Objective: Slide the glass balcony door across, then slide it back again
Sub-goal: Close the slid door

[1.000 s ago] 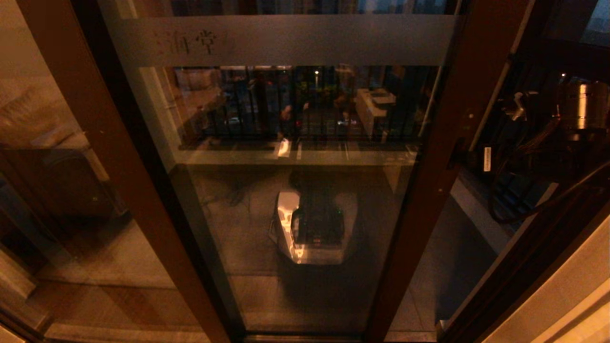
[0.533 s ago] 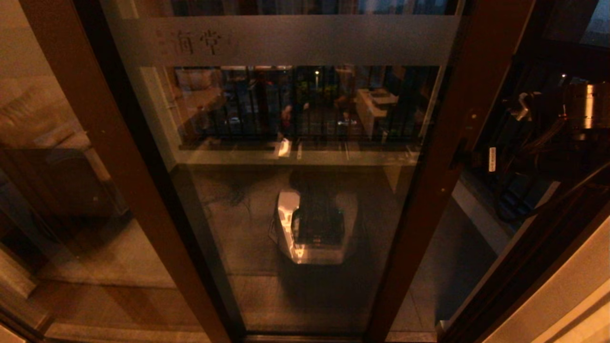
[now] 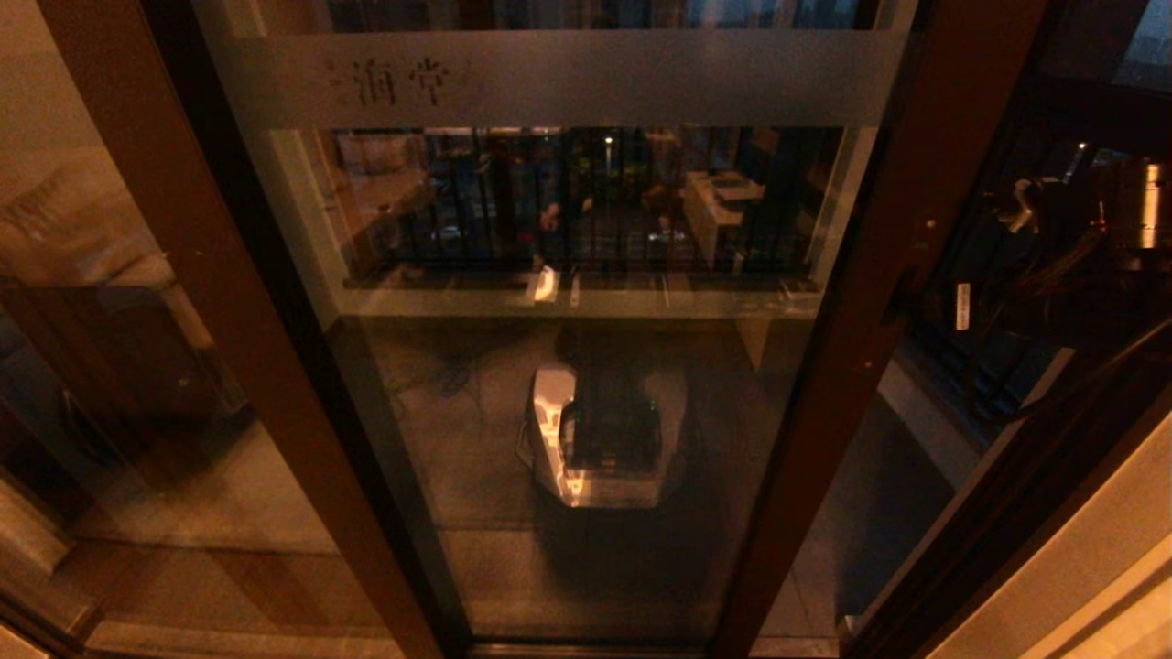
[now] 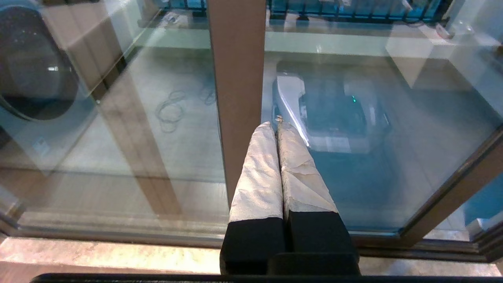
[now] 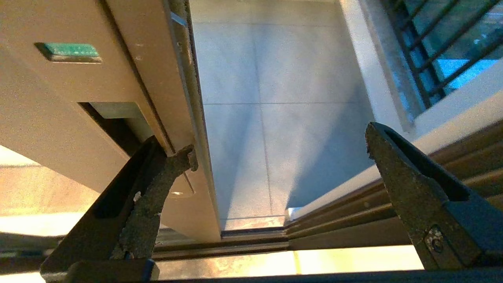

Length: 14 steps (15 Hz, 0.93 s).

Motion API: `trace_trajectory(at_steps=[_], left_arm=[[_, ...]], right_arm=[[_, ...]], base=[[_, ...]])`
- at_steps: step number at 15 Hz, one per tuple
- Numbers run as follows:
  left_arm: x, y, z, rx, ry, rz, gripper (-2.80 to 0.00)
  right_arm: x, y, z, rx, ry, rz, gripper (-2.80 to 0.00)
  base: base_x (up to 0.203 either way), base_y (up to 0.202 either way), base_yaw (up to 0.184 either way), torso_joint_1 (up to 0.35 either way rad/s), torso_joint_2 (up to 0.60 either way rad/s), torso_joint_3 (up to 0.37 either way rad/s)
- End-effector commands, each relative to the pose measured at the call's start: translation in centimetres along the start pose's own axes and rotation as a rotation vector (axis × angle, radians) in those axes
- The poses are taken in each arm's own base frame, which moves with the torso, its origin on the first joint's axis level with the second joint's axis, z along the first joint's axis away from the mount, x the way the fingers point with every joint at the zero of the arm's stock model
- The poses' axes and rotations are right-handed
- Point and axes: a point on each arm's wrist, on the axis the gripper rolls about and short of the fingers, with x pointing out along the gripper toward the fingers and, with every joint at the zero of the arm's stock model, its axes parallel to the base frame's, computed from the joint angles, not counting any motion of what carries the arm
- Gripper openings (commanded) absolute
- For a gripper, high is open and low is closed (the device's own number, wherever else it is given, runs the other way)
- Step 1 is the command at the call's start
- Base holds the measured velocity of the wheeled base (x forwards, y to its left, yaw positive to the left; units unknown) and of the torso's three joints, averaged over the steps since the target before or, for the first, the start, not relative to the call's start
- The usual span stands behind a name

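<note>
Your glass balcony door (image 3: pixel 568 302) sits nearly across the opening, a narrow gap beyond its handle stile (image 5: pixel 157 78). Right gripper (image 5: pixel 281 157) is spread wide, one finger (image 5: pixel 157 184) hooked on that stile. Left gripper (image 4: pixel 278 125) is pinched together, empty, by the door's other stile (image 4: pixel 235 78).

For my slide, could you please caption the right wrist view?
Open right gripper, one finger hooked in the door stile's recess.

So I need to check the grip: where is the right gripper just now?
In the right wrist view, the right gripper is open at the glass balcony door's leading edge, one finger hooked at the handle recess, the other over the open gap.
</note>
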Motion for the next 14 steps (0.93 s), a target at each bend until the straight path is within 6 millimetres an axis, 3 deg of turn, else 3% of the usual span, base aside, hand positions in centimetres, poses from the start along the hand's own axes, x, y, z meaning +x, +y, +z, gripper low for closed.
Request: trace_trajectory(at_steps=[1, 14], left_arm=[[0.0, 0.0, 0.0, 0.000, 0.001, 0.001, -2.80], [0.0, 0.0, 0.0, 0.000, 0.001, 0.001, -2.80]], right_arm=[[-0.2, 0.0, -0.1, -0.002, 0.001, 0.004, 0.00], [-0.5, -1.5, -0.2, -0.026, -0.018, -0.047, 0.00]], base=[[0.000, 0.000, 0.000, 0.000, 0.00, 0.000], [0.000, 0.000, 0.000, 0.000, 0.00, 0.000]])
